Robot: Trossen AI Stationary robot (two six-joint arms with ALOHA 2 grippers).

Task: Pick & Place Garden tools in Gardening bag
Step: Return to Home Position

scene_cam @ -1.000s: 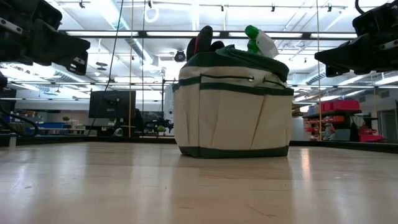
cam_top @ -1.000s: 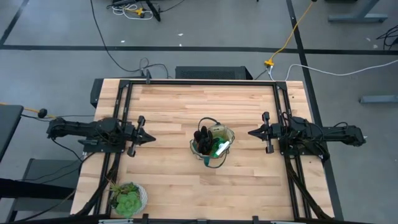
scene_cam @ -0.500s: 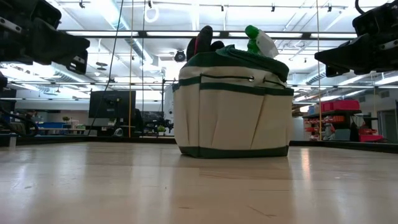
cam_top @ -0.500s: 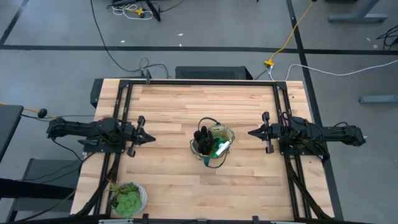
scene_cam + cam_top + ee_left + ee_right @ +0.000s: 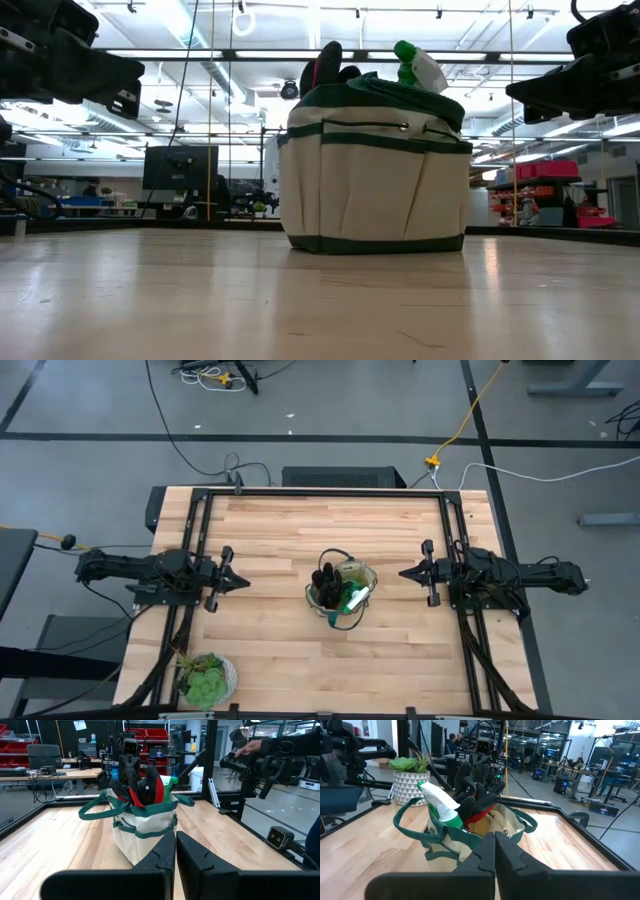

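The left gripper [image 5: 243, 582] is sitting at middle left of the high view, its jaws pressed together, holding nothing and touching nothing. The right gripper [image 5: 403, 572] is mirroring it at middle right, jaws likewise closed and empty. Both are pointing inward at the bag [image 5: 375, 190], which is standing upright on the table [image 5: 280, 530] at the frame's centre, well apart from each. It is showing beige walls, a dark green rim and looped handles. Black-and-red gloves [image 5: 142, 785] and a green bottle [image 5: 420, 68] with a white nozzle are sticking out of it.
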